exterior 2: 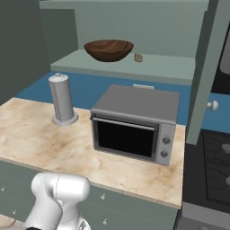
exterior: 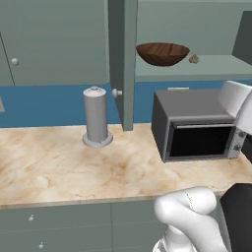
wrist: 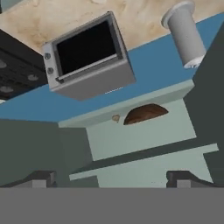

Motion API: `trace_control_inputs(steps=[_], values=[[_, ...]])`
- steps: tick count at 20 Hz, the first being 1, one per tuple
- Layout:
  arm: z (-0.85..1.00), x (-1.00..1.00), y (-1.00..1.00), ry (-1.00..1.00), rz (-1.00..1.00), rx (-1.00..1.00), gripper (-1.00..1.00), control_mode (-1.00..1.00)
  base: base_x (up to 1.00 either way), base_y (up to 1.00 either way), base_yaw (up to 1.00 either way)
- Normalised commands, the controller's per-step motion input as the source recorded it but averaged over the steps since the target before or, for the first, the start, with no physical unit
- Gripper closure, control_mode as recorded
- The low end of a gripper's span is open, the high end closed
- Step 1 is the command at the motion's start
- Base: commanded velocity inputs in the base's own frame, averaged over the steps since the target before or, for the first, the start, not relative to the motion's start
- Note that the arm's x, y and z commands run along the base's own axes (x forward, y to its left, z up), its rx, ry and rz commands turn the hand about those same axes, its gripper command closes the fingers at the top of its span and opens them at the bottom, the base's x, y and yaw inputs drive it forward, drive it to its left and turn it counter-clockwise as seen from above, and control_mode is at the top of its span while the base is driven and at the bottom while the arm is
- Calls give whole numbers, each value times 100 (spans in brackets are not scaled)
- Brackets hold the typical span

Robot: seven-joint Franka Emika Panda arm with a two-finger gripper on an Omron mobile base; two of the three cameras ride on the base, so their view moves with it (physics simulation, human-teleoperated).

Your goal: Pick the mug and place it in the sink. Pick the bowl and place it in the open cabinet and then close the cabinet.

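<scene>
Tool [wrist: 111,179] spread wide, holding nothing. Bowl [exterior: 163,53] sits in the cabinet [exterior: 197,69] — likely stiff, light wood. Pinch its rim.

A boxy dark grey microwave [exterior: 197,129] stands on the beige marbled bench [exterior: 59,167]. Well apart to its left stands an upright grey cylinder [exterior: 96,117], perhaps a paper-towel holder.

Marble counter [exterior: 59,167] carries microwave [exterior: 197,125], grey canister [exterior: 96,118].
</scene>
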Motion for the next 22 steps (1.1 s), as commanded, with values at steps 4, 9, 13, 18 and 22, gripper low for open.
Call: trace_control_inputs(steps=[4, 9, 13, 18, 22], values=[[10, -100, 22, -32, 9, -4, -100, -100, 0, 0, 0], [-12, -37, 58, -3, 1, -7, -100, -100, 0, 0, 0], [-16, 1, 93, 2, -6, -4, -100, -100, 0, 0, 0], [0, 8, 43, 4, -12, -10, -100, -100, 0, 0, 0], [0, 50, 4, 36, -20, -16, -100, -100, 0, 0, 0]])
